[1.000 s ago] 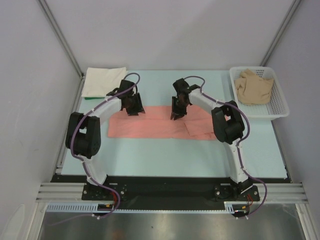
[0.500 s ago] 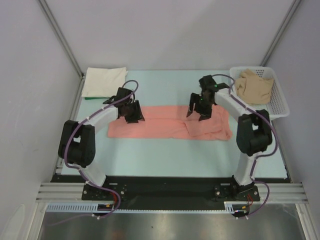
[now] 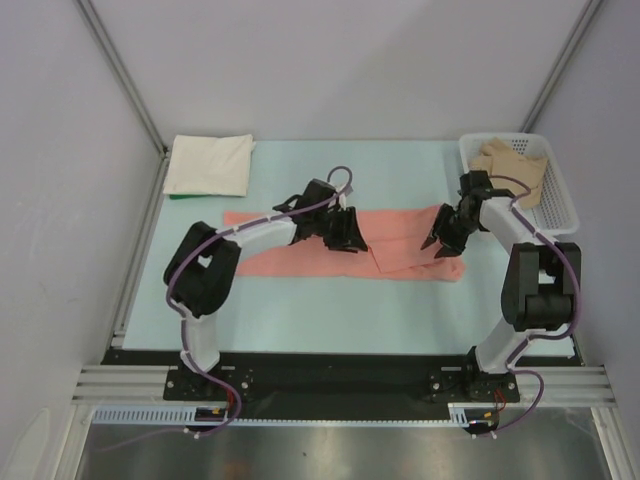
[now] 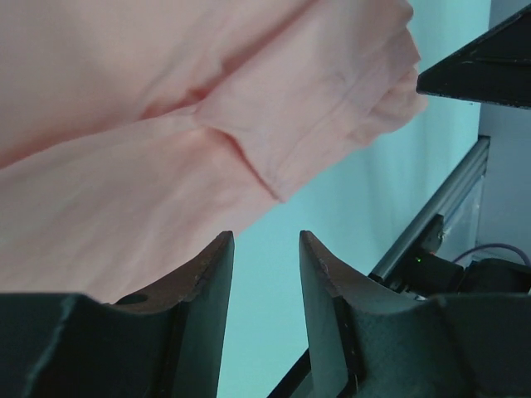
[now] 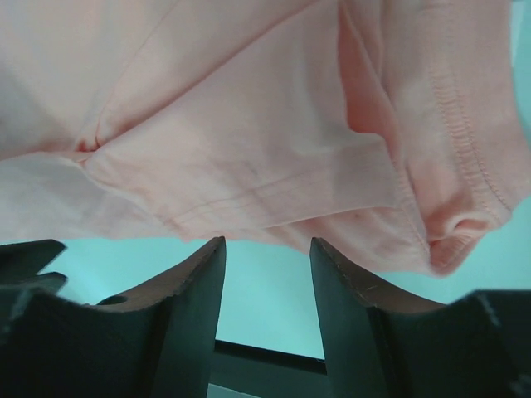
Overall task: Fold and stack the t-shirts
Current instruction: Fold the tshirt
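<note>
The salmon-pink t-shirt (image 3: 400, 245) lies on the teal table as a long folded strip running left to right. My left gripper (image 3: 348, 238) is open and empty over the strip's middle; in the left wrist view (image 4: 265, 240) its fingertips frame bare table just off the cloth edge (image 4: 124, 166). My right gripper (image 3: 441, 244) is open and empty at the strip's right end; in the right wrist view (image 5: 267, 245) the hemmed cloth (image 5: 249, 124) lies just beyond the fingertips. The cream-white t-shirt (image 3: 208, 165) lies folded at the back left. The tan-beige t-shirt (image 3: 510, 162) sits crumpled in the basket.
A white mesh basket (image 3: 556, 222) stands at the back right corner. The teal table surface (image 3: 330, 320) stretches between the pink shirt and the arm bases. Grey walls and metal frame rails close in the left, right and back.
My left gripper has moved right from the strip's left end to its middle. My right gripper has moved right from the middle to the strip's right end. The left stays part open; the right has opened wider.
</note>
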`<act>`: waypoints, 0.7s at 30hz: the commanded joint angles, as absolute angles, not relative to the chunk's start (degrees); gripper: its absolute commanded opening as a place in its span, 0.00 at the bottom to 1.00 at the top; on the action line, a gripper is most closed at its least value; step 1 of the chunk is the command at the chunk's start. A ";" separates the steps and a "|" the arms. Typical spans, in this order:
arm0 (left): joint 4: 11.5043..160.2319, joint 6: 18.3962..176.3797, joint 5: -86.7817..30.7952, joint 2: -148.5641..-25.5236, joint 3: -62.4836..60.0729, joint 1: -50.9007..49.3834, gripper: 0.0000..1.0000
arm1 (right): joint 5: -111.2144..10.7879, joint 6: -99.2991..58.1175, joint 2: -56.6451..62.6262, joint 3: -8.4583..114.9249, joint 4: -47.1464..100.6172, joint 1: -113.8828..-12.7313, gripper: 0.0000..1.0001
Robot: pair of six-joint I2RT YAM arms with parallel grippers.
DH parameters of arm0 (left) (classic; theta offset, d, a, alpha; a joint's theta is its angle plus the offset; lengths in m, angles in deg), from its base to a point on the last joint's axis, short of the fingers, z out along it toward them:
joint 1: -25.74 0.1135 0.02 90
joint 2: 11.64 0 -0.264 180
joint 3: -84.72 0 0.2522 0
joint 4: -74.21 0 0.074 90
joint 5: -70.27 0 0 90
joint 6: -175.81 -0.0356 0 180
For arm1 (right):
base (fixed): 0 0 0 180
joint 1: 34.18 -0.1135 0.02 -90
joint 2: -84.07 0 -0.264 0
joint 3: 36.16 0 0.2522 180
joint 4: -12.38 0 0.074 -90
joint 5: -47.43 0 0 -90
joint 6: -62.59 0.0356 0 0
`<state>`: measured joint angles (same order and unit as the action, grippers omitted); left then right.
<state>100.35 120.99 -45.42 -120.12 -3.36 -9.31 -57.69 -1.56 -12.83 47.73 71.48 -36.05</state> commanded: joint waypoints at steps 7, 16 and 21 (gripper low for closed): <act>89.82 129.58 -54.53 -131.77 -11.11 -12.23 0.43 | -60.60 -2.71 -5.93 41.07 71.22 -29.26 0.43; 99.12 126.51 -54.36 -141.71 -24.20 -12.23 0.46 | -51.19 -4.82 -2.85 35.61 72.98 -28.56 0.62; 104.40 122.65 -54.53 -140.76 -25.11 -12.14 0.48 | -48.11 -6.39 -2.50 35.17 72.81 -29.17 0.56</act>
